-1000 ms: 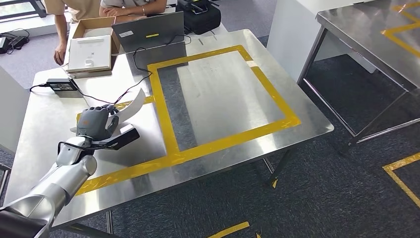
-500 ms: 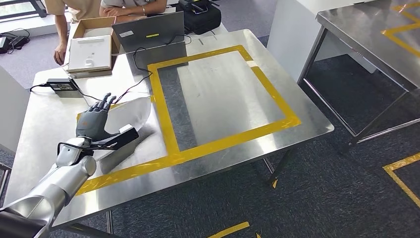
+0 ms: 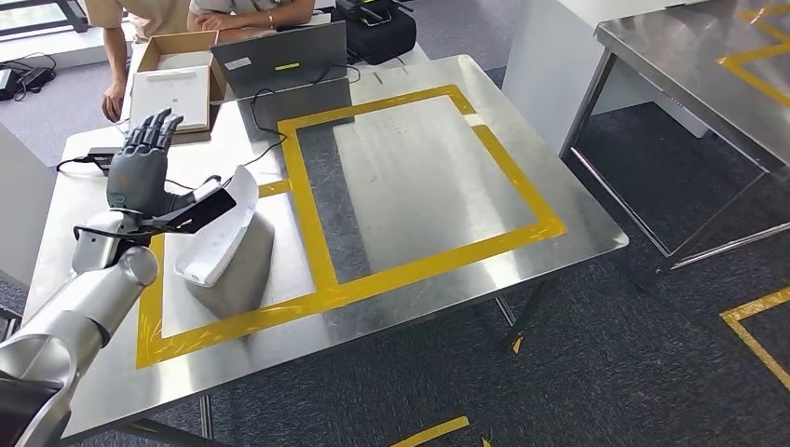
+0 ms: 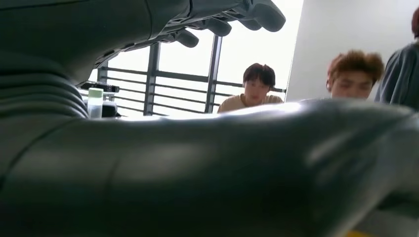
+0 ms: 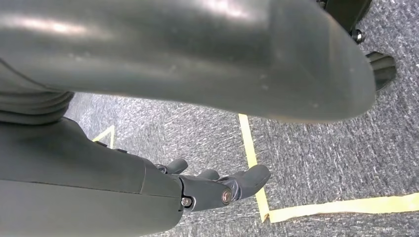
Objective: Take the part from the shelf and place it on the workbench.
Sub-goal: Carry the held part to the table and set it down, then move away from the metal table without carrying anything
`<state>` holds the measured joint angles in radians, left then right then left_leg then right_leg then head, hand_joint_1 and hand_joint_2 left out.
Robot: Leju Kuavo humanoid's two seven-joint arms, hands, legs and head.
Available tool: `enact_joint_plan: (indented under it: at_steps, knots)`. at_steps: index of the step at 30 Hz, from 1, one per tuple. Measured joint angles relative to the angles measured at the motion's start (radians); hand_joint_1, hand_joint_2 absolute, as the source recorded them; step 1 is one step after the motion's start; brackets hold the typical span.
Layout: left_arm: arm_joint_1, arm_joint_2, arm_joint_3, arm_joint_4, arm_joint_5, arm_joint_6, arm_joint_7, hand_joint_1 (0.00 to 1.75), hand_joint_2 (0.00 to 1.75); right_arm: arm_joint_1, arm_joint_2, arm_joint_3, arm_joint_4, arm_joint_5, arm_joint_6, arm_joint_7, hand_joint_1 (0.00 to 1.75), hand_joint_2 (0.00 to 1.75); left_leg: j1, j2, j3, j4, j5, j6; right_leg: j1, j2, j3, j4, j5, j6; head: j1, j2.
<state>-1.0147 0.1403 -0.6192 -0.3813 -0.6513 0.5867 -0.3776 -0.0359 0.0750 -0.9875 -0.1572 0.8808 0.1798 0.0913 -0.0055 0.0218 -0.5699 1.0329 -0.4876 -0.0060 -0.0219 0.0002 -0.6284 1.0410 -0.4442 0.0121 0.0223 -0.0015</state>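
We see the white part (image 3: 221, 240) resting on the surface (image 3: 429, 177) inside the yellow tape outline. The left hand (image 3: 140, 172) is raised beside it, fingers (image 3: 154, 130) spread, holding nothing. The right hand (image 5: 217, 187) hangs above carpet, fingers loosely apart.

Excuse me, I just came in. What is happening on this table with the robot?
The robot has put a white curved part on the steel workbench, inside the small yellow-taped rectangle at the robot's left. Its left robot hand is lifted above the table beside the part, fingers spread, holding nothing. The right robot hand hangs over the carpet floor, also holding nothing. People are at the far end of the table, next to a laptop and a cardboard box.
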Motion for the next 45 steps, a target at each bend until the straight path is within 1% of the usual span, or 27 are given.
enact_joint_plan:
  at_steps: [5,7,8,9,11,12,13,14,16,18,19,21,23,25,27,28,29,31,33,34,37,38,39,42,43,44,45]
  knots:
    - [-0.094,0.035,0.030,-0.065,0.029,-0.020,-0.028,0.00,0.00,0.000,0.004,-0.003,0.000,0.001,0.014,-0.021,0.00,0.00,-0.003,0.000,-0.005,0.006,0.000,0.009,-0.003,0.000,0.001,-0.003,0.006,0.009,0.000,0.000]
    - [-0.113,0.058,0.039,-0.107,0.043,-0.027,-0.032,0.00,0.00,0.000,0.004,-0.004,0.000,0.004,0.017,-0.026,0.00,0.00,0.002,0.003,0.001,-0.008,0.013,0.019,-0.001,0.002,0.001,-0.006,0.005,0.017,0.000,0.000]
    - [-0.118,0.070,0.043,-0.129,0.049,-0.029,-0.031,0.00,0.00,0.000,0.004,-0.005,0.000,0.006,0.018,-0.027,0.00,0.00,0.005,0.005,0.003,-0.017,0.021,0.025,0.000,0.002,-0.004,0.007,-0.009,0.019,0.001,0.000]
    - [-0.120,0.081,0.045,-0.152,0.053,-0.033,-0.029,0.00,0.00,0.000,0.003,-0.005,0.000,0.008,0.018,-0.025,0.00,0.00,0.008,0.008,0.004,-0.025,0.028,0.030,0.002,0.003,-0.018,0.040,-0.035,0.020,0.002,0.000]
    - [-0.122,0.104,0.047,-0.187,0.056,-0.040,-0.023,0.00,0.00,0.000,0.003,-0.005,0.000,0.010,0.018,-0.017,0.00,0.00,0.009,0.011,-0.002,-0.025,0.033,0.034,0.001,0.003,-0.066,0.161,-0.105,0.022,0.002,0.000]
    - [-0.122,0.113,0.047,-0.200,0.056,-0.045,-0.019,0.00,0.00,0.000,0.004,-0.006,0.000,0.011,0.019,-0.013,0.00,0.00,0.010,0.011,-0.007,-0.022,0.033,0.034,0.001,0.003,-0.088,0.221,-0.129,0.024,0.002,0.000]
    - [-0.122,0.121,0.047,-0.212,0.056,-0.050,-0.015,0.00,0.00,0.000,0.004,-0.006,0.000,0.011,0.018,-0.010,0.00,0.00,0.010,0.011,-0.012,-0.018,0.034,0.034,-0.001,0.002,-0.099,0.255,-0.136,0.026,0.002,0.000]
    - [-0.122,0.126,0.046,-0.220,0.056,-0.055,-0.011,0.00,0.00,-0.001,0.004,-0.007,0.000,0.010,0.018,-0.008,0.00,0.00,0.011,0.011,-0.017,-0.013,0.034,0.032,-0.002,0.002,-0.091,0.252,-0.125,0.027,0.002,0.000]
    - [-0.123,0.132,0.046,-0.235,0.056,-0.060,-0.004,0.00,0.00,-0.004,0.004,-0.008,0.000,0.008,0.017,-0.006,0.00,0.00,0.014,0.010,-0.028,0.001,0.033,0.026,-0.006,-0.002,-0.030,0.147,-0.076,0.029,0.002,0.000]
    - [-0.126,0.134,0.046,-0.245,0.054,-0.061,0.001,0.00,0.00,-0.010,0.007,-0.012,0.000,0.004,0.014,-0.004,0.00,0.00,0.013,0.008,-0.040,0.014,0.033,0.014,-0.004,-0.006,0.025,0.048,-0.047,0.022,0.001,0.000]
    - [-0.129,0.134,0.045,-0.247,0.053,-0.061,0.003,0.00,0.00,-0.012,0.009,-0.014,0.000,0.001,0.013,-0.002,0.00,0.00,0.011,0.007,-0.045,0.018,0.035,0.007,-0.002,-0.007,0.034,0.028,-0.047,0.015,0.001,0.000]
    - [-0.134,0.131,0.044,-0.248,0.048,-0.061,0.007,0.00,0.00,-0.015,0.012,-0.019,0.000,-0.005,0.010,-0.001,0.00,0.00,0.010,0.007,-0.048,0.018,0.042,-0.007,0.000,-0.003,0.027,0.026,-0.042,-0.002,0.000,0.000]
    - [-0.139,0.127,0.041,-0.247,0.043,-0.061,0.010,0.00,0.00,-0.017,0.017,-0.023,0.000,-0.010,0.008,-0.002,0.00,0.00,0.014,0.002,-0.056,0.030,0.027,-0.021,-0.002,-0.001,0.021,0.018,-0.031,-0.019,-0.001,0.000]
    - [-0.145,0.125,0.039,-0.244,0.037,-0.059,0.015,0.00,0.00,-0.018,0.020,-0.026,0.000,-0.012,0.006,-0.005,0.00,0.00,0.016,-0.009,-0.083,0.102,-0.039,-0.030,-0.004,0.000,0.010,0.013,-0.016,-0.031,-0.003,0.000]
    - [-0.151,0.123,0.034,-0.240,0.031,-0.056,0.019,0.00,0.00,-0.018,0.021,-0.029,0.000,-0.013,0.003,-0.008,0.00,0.00,0.016,-0.015,-0.118,0.218,-0.112,-0.034,-0.003,0.003,-0.008,0.012,-0.001,-0.035,-0.005,0.000]
    - [-0.152,0.121,0.031,-0.237,0.027,-0.054,0.022,0.00,0.00,-0.018,0.022,-0.031,0.000,-0.013,0.002,-0.008,0.00,0.00,0.016,-0.016,-0.123,0.255,-0.128,-0.035,-0.002,0.004,-0.018,0.013,0.007,-0.035,-0.005,0.000]
    - [-0.152,0.119,0.027,-0.235,0.022,-0.051,0.024,0.00,0.00,-0.018,0.023,-0.032,0.000,-0.013,0.001,-0.009,0.00,0.00,0.016,-0.016,-0.114,0.262,-0.126,-0.034,-0.002,0.005,-0.028,0.013,0.014,-0.034,-0.005,0.000]
    - [-0.155,0.111,0.020,-0.230,0.009,-0.045,0.030,0.00,0.00,-0.019,0.026,-0.033,0.000,-0.013,0.001,-0.009,0.00,0.00,0.016,-0.017,-0.047,0.182,-0.082,-0.030,-0.002,0.006,-0.046,0.014,0.030,-0.029,-0.005,0.000]
    - [-0.161,0.101,0.016,-0.229,-0.001,-0.037,0.035,0.00,0.00,-0.021,0.029,-0.035,0.000,-0.013,0.001,-0.010,0.00,0.00,0.014,-0.022,0.033,0.061,-0.057,-0.024,-0.002,0.007,-0.058,0.013,0.046,-0.019,-0.004,0.000]
    - [-0.164,0.097,0.014,-0.228,-0.005,-0.033,0.038,0.00,0.00,-0.021,0.031,-0.037,0.000,-0.013,0.001,-0.010,0.00,0.00,0.011,-0.024,0.055,0.023,-0.056,-0.021,-0.002,0.008,-0.061,0.011,0.054,-0.012,-0.005,0.000]
    - [-0.167,0.086,0.010,-0.225,-0.018,-0.021,0.049,0.00,0.00,-0.021,0.033,-0.041,0.000,-0.013,0.003,-0.012,0.00,0.00,0.006,-0.025,0.049,0.004,-0.044,-0.003,-0.003,0.011,-0.063,0.002,0.077,0.010,-0.009,0.000]
    - [-0.167,0.080,0.007,-0.224,-0.022,-0.019,0.052,0.00,0.00,-0.020,0.033,-0.041,0.000,-0.013,0.004,-0.012,0.00,0.00,0.007,-0.023,0.042,0.003,-0.034,0.006,-0.003,0.011,-0.068,0.006,0.069,0.016,-0.009,0.000]
    - [-0.168,0.075,0.005,-0.223,-0.027,-0.018,0.056,0.00,0.00,-0.019,0.033,-0.041,0.000,-0.013,0.006,-0.013,0.00,0.00,0.009,-0.020,0.033,0.000,-0.023,0.015,-0.004,0.010,-0.078,0.027,0.041,0.020,-0.008,0.000]
    - [-0.168,0.070,0.002,-0.224,-0.038,-0.017,0.064,0.00,0.00,-0.018,0.034,-0.041,0.000,-0.008,0.013,-0.016,0.00,0.00,0.008,-0.016,-0.004,0.000,0.011,0.030,-0.001,0.008,-0.126,0.192,-0.097,0.025,-0.007,0.000]
    - [-0.166,0.070,0.002,-0.225,-0.040,-0.017,0.065,0.00,0.00,-0.018,0.034,-0.041,0.000,-0.006,0.014,-0.016,0.00,0.00,0.007,-0.016,-0.017,0.000,0.022,0.030,0.000,0.007,-0.135,0.247,-0.119,0.025,-0.008,0.000]
    - [-0.163,0.071,0.002,-0.225,-0.043,-0.018,0.065,0.00,0.00,-0.018,0.034,-0.041,0.000,-0.004,0.015,-0.017,0.00,0.00,0.005,-0.016,-0.031,0.001,0.032,0.031,0.002,0.007,-0.132,0.279,-0.119,0.024,-0.008,0.000]
    - [-0.160,0.073,0.002,-0.225,-0.045,-0.018,0.067,0.00,0.00,-0.017,0.033,-0.041,0.000,-0.002,0.015,-0.018,0.00,0.00,0.003,-0.016,-0.044,0.002,0.041,0.030,0.004,0.007,-0.111,0.276,-0.099,0.021,-0.007,0.000]
